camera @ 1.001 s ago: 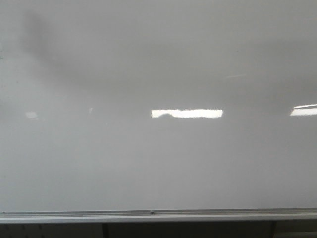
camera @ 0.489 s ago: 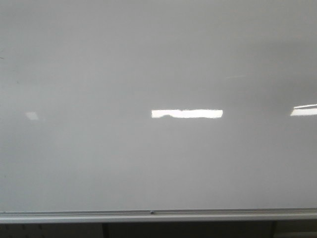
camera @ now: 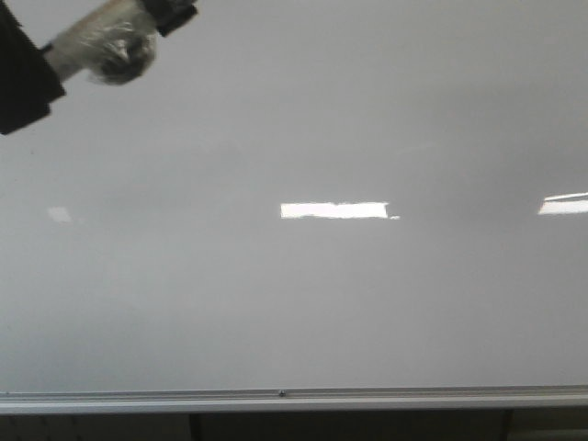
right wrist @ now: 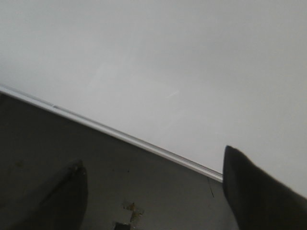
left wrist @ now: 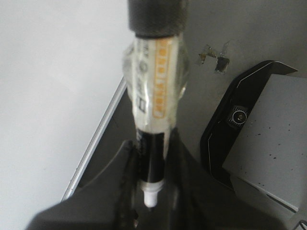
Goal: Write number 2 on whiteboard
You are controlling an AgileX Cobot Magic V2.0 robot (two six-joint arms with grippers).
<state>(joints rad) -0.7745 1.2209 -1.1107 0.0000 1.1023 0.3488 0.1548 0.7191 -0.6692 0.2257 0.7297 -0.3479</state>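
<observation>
The left gripper (left wrist: 148, 191) is clamped on a marker (left wrist: 152, 105), entering at the upper left corner of the whiteboard (camera: 303, 303). The board's face shows no writing. The right gripper (right wrist: 153, 191) stands wide apart, holding nothing, near the board's bottom rail (right wrist: 120, 136).

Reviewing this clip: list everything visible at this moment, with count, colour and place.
whiteboard: one, glossy white-grey, fills the front view; no writing visible on it.
light reflections: two bright white bars plus a faint patch at left, across the board's middle height.
bottom rail: one, silver aluminium, along the board's lower edge.
marker: one, clear-wrapped body with an orange label, black lower section and white tip, between the left gripper's fingers.
grey box with black trim: one, seen only in the left wrist view, beside the marker.
left gripper: black, closed on the marker, at the front view's upper left.
right gripper: black, fingers apart, empty, near the rail.
</observation>
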